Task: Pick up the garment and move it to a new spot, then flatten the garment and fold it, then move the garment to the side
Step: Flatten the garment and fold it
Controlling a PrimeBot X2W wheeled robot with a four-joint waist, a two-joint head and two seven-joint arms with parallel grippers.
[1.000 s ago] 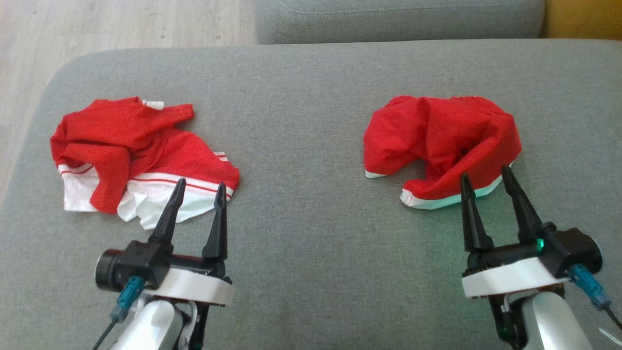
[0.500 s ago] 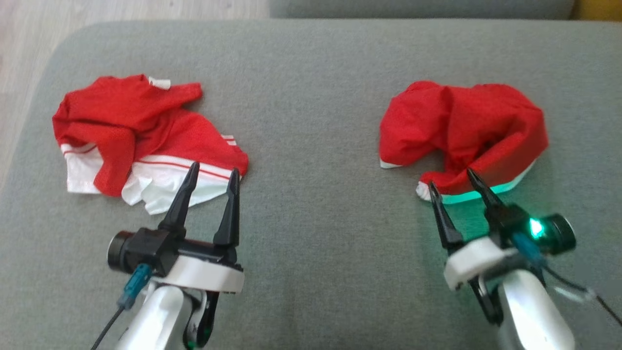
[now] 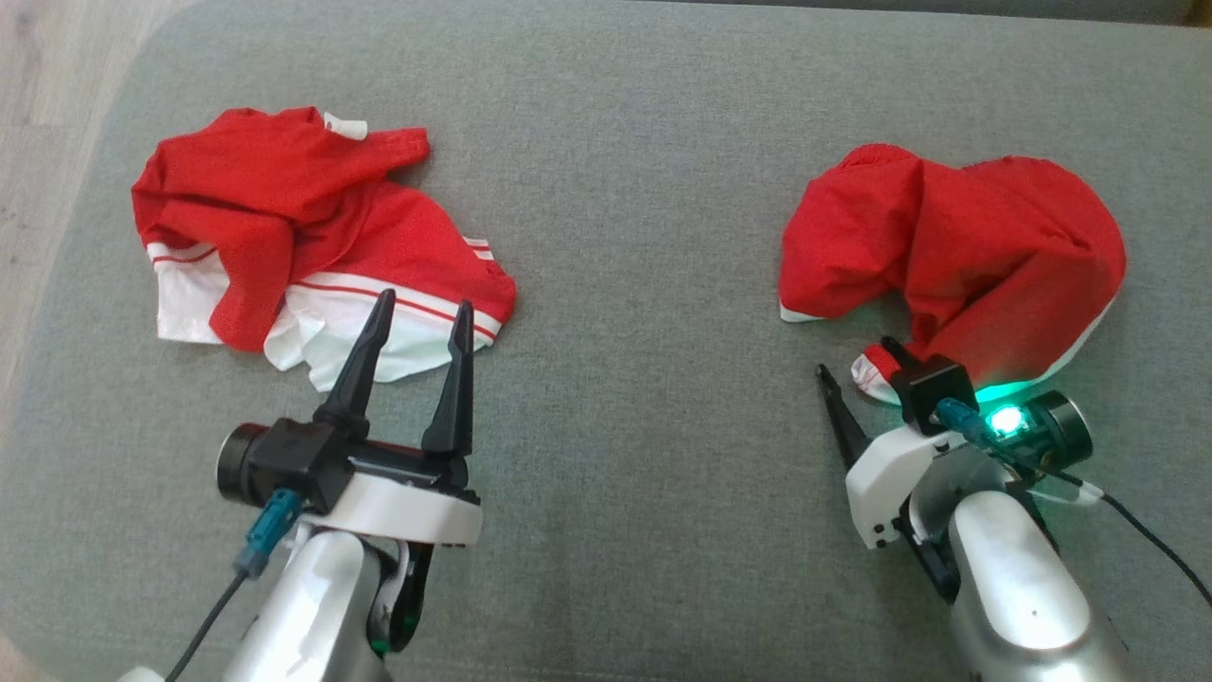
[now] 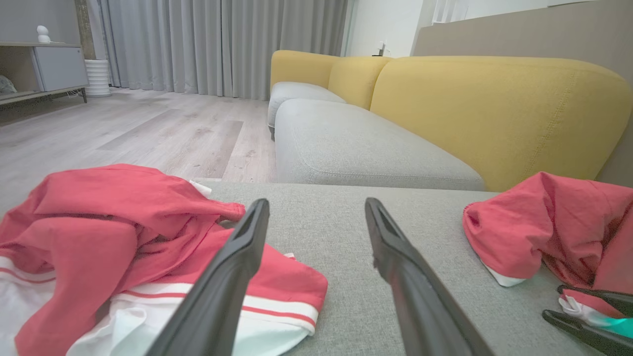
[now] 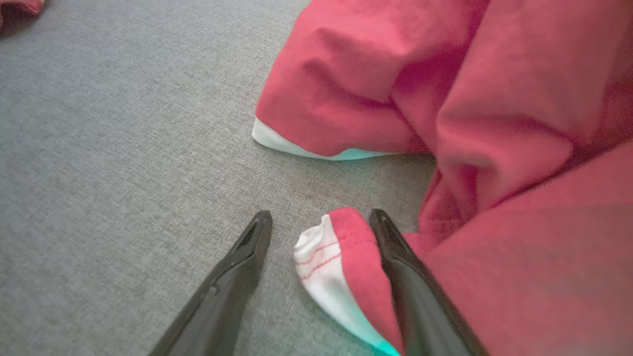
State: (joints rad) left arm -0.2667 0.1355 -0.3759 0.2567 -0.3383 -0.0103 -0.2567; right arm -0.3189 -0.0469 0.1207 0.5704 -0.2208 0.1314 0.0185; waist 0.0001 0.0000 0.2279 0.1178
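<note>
Two crumpled red garments with white hems lie on the grey cushion (image 3: pixel 625 237). The left garment (image 3: pixel 284 218) (image 4: pixel 123 222) lies just ahead of my left gripper (image 3: pixel 423 303) (image 4: pixel 316 202), which hovers open above its white hem. The right garment (image 3: pixel 985 246) (image 5: pixel 445 99) has a red-and-white hem corner (image 5: pixel 331 247) between the fingers of my right gripper (image 3: pixel 855 358) (image 5: pixel 320 215). That gripper is open, turned on its side and low on the cushion; the corner touches its right finger (image 5: pixel 410 282). The left wrist view also shows the right garment (image 4: pixel 544 222).
The cushion's rounded edge and wooden floor (image 3: pixel 38 95) lie at the left. Beyond the cushion stands a sofa with a grey seat (image 4: pixel 356 148) and yellow backrest (image 4: pixel 494 104). Bare cushion separates the two garments.
The head camera has tilted down, shifting the whole picture. My right gripper has rolled onto its side and dropped to the right garment's hem corner. The left gripper has held its pose.
</note>
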